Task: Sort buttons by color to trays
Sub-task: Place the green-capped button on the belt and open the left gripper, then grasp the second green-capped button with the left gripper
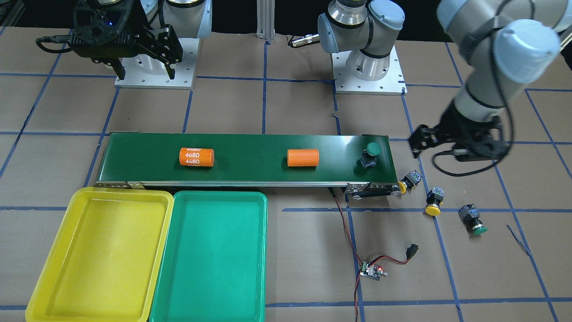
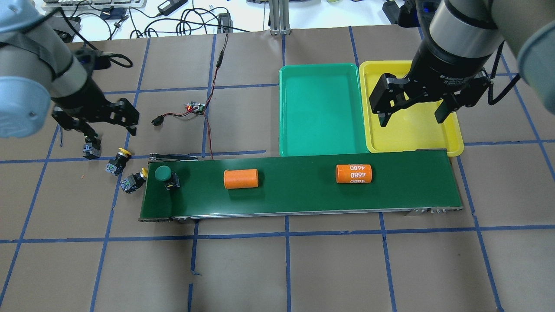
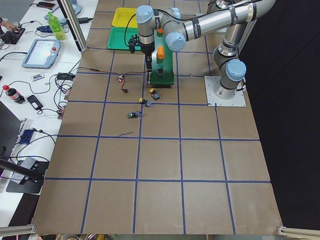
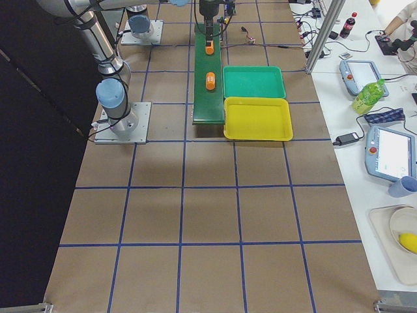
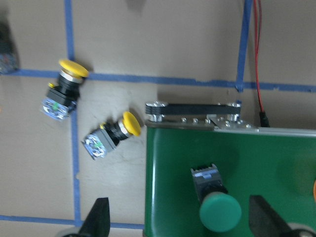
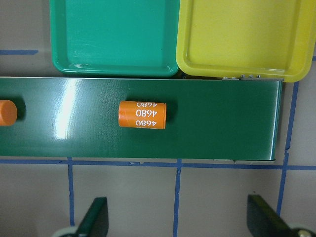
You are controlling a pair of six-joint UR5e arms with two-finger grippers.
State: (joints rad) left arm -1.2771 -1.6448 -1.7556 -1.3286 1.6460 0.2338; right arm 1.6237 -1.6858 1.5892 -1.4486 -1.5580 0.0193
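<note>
While the left gripper (image 2: 110, 130) and right gripper (image 2: 412, 119) hover open, one green button (image 2: 164, 175) sits on the belt (image 2: 303, 195), with two yellow buttons (image 2: 118, 160) (image 2: 133, 181) and a second green button (image 2: 91, 149) on the table off its end.

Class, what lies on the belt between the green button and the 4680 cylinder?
A plain orange cylinder, on its side; the overhead view shows it.

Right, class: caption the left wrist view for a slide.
Open left gripper: a green button on the conveyor belt, two yellow buttons on the table beside it.
</note>
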